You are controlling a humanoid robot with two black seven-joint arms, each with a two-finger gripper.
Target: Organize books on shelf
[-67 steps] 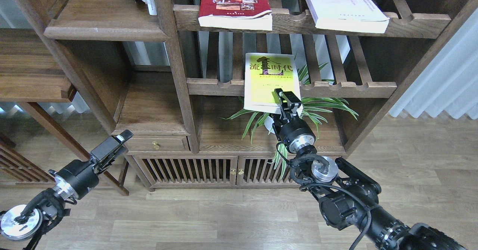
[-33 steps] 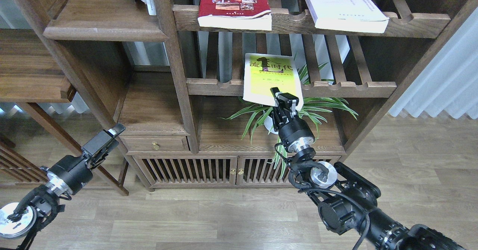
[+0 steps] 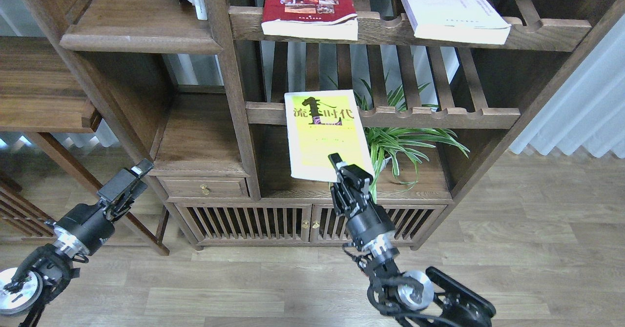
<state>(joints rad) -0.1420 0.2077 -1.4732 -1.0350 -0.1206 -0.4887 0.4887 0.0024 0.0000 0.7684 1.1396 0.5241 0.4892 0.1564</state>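
Note:
My right gripper [image 3: 349, 170] is shut on the near edge of the yellow-green book [image 3: 323, 134] with big dark characters. It holds the book in the air, tilted, in front of the middle slatted shelf [image 3: 439, 118]. The dark red book [image 3: 307, 2] and the pale white-lavender book [image 3: 451, 7] lie on the upper slatted shelf [image 3: 381, 24]. The solid flat shelf [image 3: 139, 41] with the thick moulded edge is at the upper left, and its visible part is bare except for books at its right end. My left gripper [image 3: 131, 176] hangs low at the left, holding nothing; its fingers cannot be told apart.
A spider plant [image 3: 405, 139] in a white pot stands on the board under the held book. A board with a brass-knobbed drawer [image 3: 204, 188] sits left of it. Slatted cabinet doors [image 3: 273, 224] are below. Another wooden ledge [image 3: 44, 102] juts out at far left.
My right gripper has pulled the yellow-green book off the middle slatted shelf, left and toward me. My left arm has shifted a little to the left.

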